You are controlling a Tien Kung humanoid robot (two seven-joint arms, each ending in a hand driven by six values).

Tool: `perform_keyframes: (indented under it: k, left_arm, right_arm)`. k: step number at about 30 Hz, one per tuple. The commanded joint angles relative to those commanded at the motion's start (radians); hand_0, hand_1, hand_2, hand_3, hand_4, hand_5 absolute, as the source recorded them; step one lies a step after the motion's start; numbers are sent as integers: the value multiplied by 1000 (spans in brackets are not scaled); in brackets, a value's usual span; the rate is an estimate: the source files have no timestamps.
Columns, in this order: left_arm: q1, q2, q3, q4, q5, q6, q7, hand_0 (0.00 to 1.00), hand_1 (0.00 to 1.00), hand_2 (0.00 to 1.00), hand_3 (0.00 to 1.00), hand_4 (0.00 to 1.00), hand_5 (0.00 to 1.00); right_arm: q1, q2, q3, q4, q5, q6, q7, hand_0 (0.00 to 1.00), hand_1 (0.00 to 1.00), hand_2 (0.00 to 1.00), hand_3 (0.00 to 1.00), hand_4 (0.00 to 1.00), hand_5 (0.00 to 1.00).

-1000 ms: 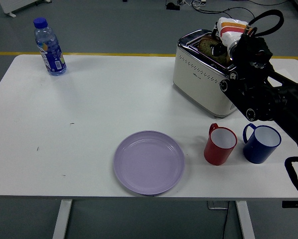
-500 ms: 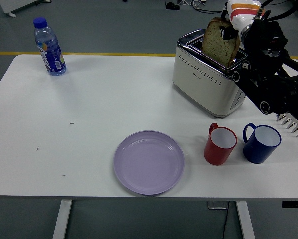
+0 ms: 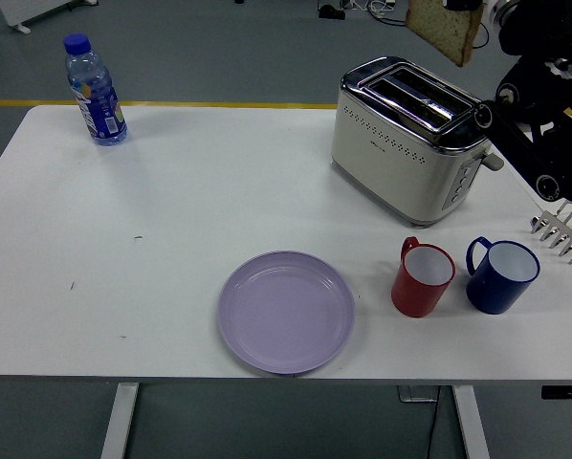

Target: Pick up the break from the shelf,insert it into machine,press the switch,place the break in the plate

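The slice of bread [image 3: 443,27] hangs in the air above and just beyond the toaster [image 3: 407,139], at the very top of the head view, clear of both slots. The right hand [image 3: 485,8] holds it by its upper edge, though the picture's border cuts most of the hand off; only the black forearm shows well, to the right of the toaster. The left hand is out of view.

The toaster's slots are empty, so the step in hand looks like the last one: carrying the bread to the purple plate [image 3: 286,311], which lies on the worktop [image 3: 171,210] well in front of the toaster and to its left. The red mug [image 3: 422,278] and blue mug [image 3: 501,275] stand in front of the toaster, between it and the near edge, right of the plate.

To do it well, I would keep the slice high while passing over the toaster and mugs, swing left past the red mug, then lower it flat over the plate's middle before letting go. A water bottle [image 3: 95,90] stands far left of the toaster, out of the way.
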Motion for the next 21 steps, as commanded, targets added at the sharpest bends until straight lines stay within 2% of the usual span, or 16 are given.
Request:
perform_keyframes:
  k: [7,9,13,16,18,21]
  left_arm:
    - [0,0,-5,0,4,-1,1,615,465,420,569,336,893]
    - [0,0,-5,0,4,-2,1,615,465,420,569,336,893]
    - [-1,0,-3,0,1,-2,1,615,465,420,569,336,893]
    - [-1,0,-4,0,1,-3,1,616,466,420,568,334,893]
    - [-1,0,-2,0,-2,-3,1,616,466,420,568,334,893]
    - [-2,0,-4,0,-1,-3,2,616,467,423,569,332,894]
  right_arm:
    - [-28,-67,37,190,150,8,-14,108,176,316,402,511,2]
    - [-31,-74,39,218,180,10,-16,108,176,316,402,511,2]
    - [-58,-131,32,349,333,35,-18,108,176,316,402,511,2]
    - [-72,-150,23,399,420,43,-17,116,178,317,401,502,2]
    - [-94,-180,-3,463,507,63,-16,116,178,317,401,502,2]
    - [-109,-205,-36,525,615,81,-15,117,178,318,402,491,2]
